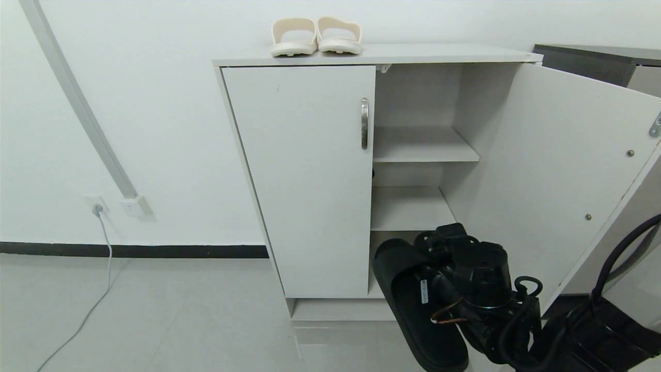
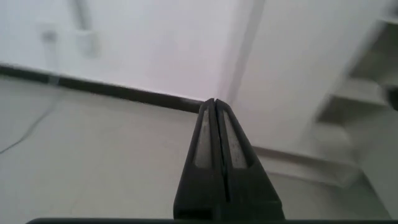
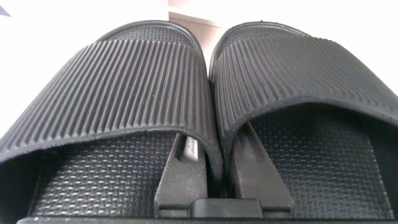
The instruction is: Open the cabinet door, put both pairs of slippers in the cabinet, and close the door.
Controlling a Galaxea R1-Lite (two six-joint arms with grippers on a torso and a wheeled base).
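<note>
Head view of a white cabinet point(image 1: 444, 53) against a wall, with right door point(image 1: 557, 170) swung wide and left door point(image 1: 299, 181) shut. Judged roughly a third done: door opened, but nothing yet on either visible shelf point(image 1: 421, 147). Left to do: stowing the black pair, fetching and stowing the cream pair, closing the door.

Black slippers point(image 1: 413, 305) held low before the open right half, just in front of the bottom compartment and above the floor point(image 1: 155, 310). Clamped by right gripper point(image 3: 216, 146), with fingers point(image 3: 180, 168) pinching the two neighbouring strap walls together from the heel side, as seen in right wrist view. Side by side, toes away from the wrist and toward the opening. Long axis running from robot to cabinet, slanted a little toward the left door at the toe end. Right way up, with footbeds and straps facing up.

Cream slippers point(image 1: 316, 37) on the cabinet top at its front edge, above the left door, side by side and touching. Apparently heels at the front edge and toes to the wall, so long axis front to back.

Left gripper point(image 2: 215, 109) pressed closed on nothing, out over the floor to the left of the cabinet.
</note>
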